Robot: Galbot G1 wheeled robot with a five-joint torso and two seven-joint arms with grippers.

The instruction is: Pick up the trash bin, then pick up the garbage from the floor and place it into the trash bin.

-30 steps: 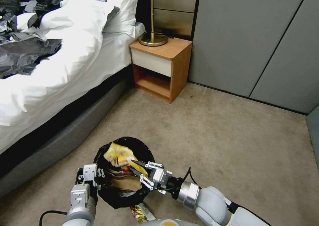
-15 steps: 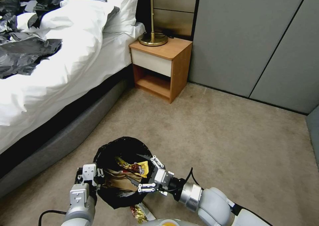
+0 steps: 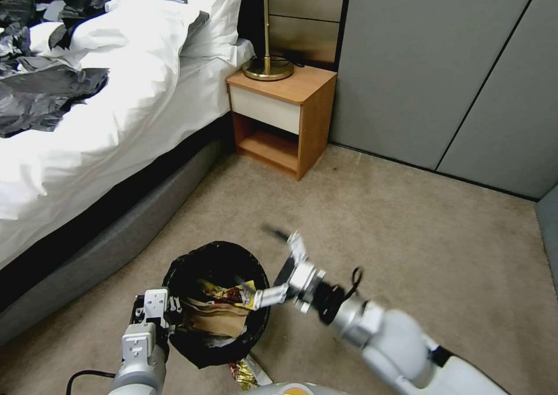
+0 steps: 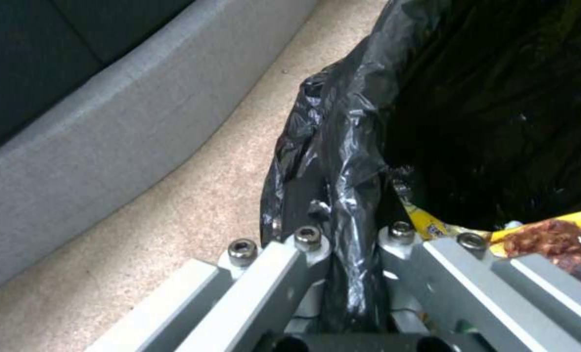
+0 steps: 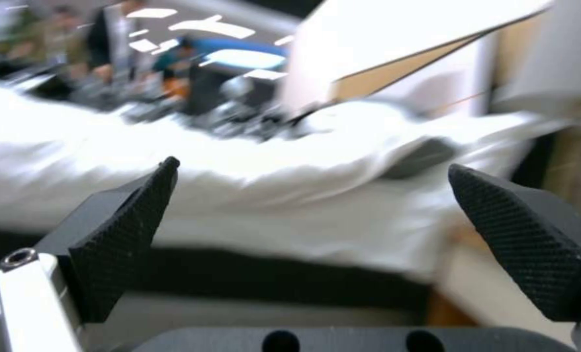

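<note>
We hold the trash bin (image 3: 216, 302) with our left gripper (image 4: 349, 239), its fingers pinching the bagged rim. Our right gripper (image 3: 273, 264) is lifting away from the rim, fingers spread and empty, a yellow wrapper (image 3: 229, 293) lying inside. Drop step looks done; next, we'd judge, comes the gold wrapper (image 3: 247, 373) on the floor (image 3: 378, 232).

The left gripper (image 3: 156, 309) clamps the rim of the trash bin (image 3: 215, 302), held above the carpet (image 3: 407, 232) beside the bed (image 3: 87, 139). Inside lie a yellow wrapper (image 3: 229, 293) and a brown paper bag (image 3: 214, 320). The right gripper (image 3: 263, 262), fingers spread wide and empty, is lifting up and away from the bin.
</note>
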